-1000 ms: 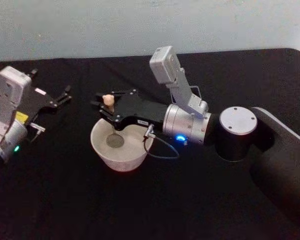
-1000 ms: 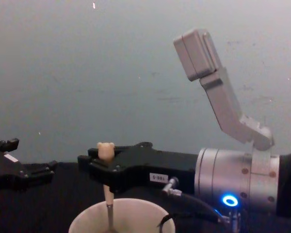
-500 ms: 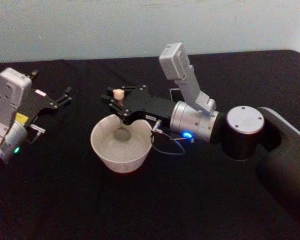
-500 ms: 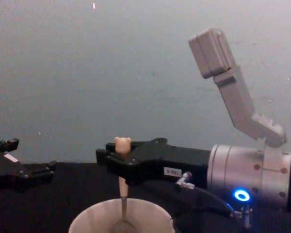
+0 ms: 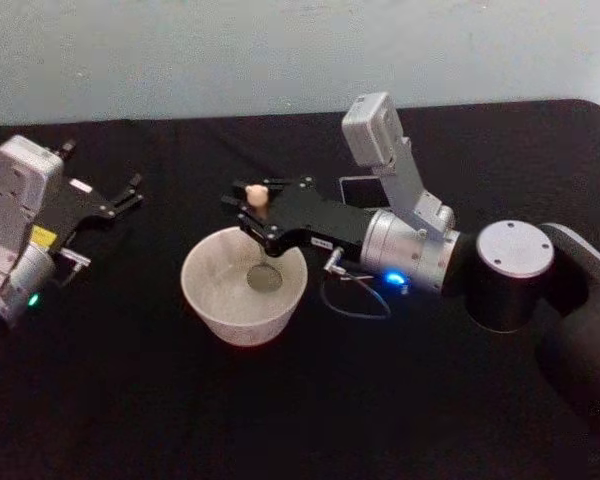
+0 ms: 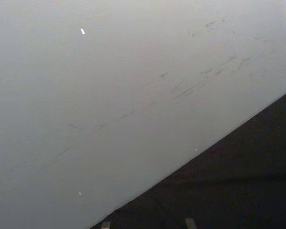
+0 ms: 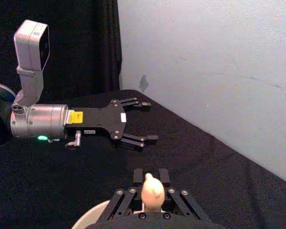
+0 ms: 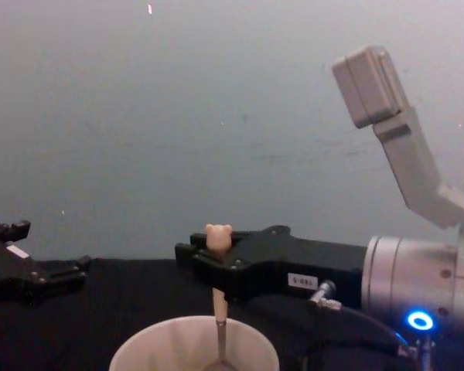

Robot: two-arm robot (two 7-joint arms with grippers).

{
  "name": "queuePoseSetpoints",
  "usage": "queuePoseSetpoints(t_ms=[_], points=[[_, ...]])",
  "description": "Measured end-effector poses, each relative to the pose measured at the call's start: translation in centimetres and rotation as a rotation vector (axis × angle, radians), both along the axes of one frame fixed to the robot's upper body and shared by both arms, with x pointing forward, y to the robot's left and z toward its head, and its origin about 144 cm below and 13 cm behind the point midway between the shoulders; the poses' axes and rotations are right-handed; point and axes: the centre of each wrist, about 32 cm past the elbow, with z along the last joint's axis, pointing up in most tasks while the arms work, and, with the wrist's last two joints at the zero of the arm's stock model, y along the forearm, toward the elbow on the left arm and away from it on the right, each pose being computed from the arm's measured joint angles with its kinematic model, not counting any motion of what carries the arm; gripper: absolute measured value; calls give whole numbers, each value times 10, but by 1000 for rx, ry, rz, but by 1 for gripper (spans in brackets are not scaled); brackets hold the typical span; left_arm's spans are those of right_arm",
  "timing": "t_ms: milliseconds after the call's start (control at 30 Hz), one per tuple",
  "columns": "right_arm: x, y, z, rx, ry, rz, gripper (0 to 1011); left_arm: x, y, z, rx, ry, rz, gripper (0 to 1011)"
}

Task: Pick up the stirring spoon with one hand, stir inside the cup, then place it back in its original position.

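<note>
Left tool [image 5: 130, 195] sits parked, fingers spread, above the bench [image 5: 130, 400]. The spoon [image 5: 257, 196] stands upright in the cup [image 5: 242, 325], its handle pinched by the right tool [image 5: 248, 212]. Too wide a sweep could catch the rim and tip the cup.

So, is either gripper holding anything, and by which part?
The right gripper grips the stirring spoon by its beige handle, just below the bear head, bowl down in the cup. The left gripper, open, holds nothing.
</note>
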Motion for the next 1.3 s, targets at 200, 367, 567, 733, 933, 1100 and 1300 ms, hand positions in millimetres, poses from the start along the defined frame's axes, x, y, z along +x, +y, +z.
queuePoseSetpoints(t_ms=[200,367,567,733,933,1100,1300], points=[[-6,-2,0,3,7,9,208,0,0,0,0,0,0,1001],[-11,2,0,5,16,37,208,0,0,0,0,0,0,1001],[-14,9,-2,9,26,68,208,0,0,0,0,0,0,1001],[-14,15,-1,11,28,86,208,0,0,0,0,0,0,1001],[-10,21,-1,17,25,97,208,0,0,0,0,0,0,1001],[-3,28,0,23,12,103,208,0,0,0,0,0,0,1001],[3,32,0,24,6,100,208,0,0,0,0,0,0,1001]])
